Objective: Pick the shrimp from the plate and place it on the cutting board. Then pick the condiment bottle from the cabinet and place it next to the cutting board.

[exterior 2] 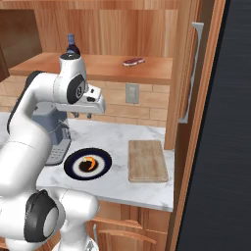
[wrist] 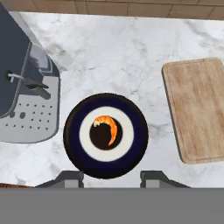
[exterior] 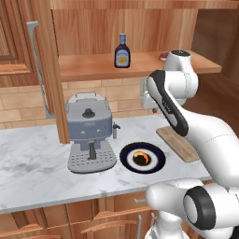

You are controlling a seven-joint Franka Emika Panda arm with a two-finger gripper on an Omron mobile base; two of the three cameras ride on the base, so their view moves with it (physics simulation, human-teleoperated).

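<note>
The tiny curved orange shrimp (wrist: 108, 127) lies in the dark centre of the round plate with a navy rim and white ring (wrist: 74, 131), curling along the right side of that centre in the hand view. The plate sits on the white marble desk (exterior: 32, 163), close to its front edge, between the grey coffee machine (exterior: 89, 135) on its left and the flat rectangular light-brown wooden cutting board (exterior 2: 147, 161) on its right. Plate and machine base are just beside each other without touching; a strip of bare marble separates the plate from the board. The board lies toward the right end of the desk, bare, its long side running from front to back.

The hand (wrist: 111, 178) hangs above the plate, well clear of it, looking straight down. Its two dark fingertips (wrist: 70, 178) stand wide apart, one at each side of the plate's near rim, with nothing between them.

Above the desk, on the open shelf of the reddish-brown wooden cabinet (exterior: 93, 70), the small dark-brown glass condiment bottle with a blue cap and yellow-and-white oval label (exterior: 122, 52) stands upright near the middle of the shelf. A small dark red lump (exterior 2: 133, 62) lies further right on the same shelf, well apart from the bottle.
</note>
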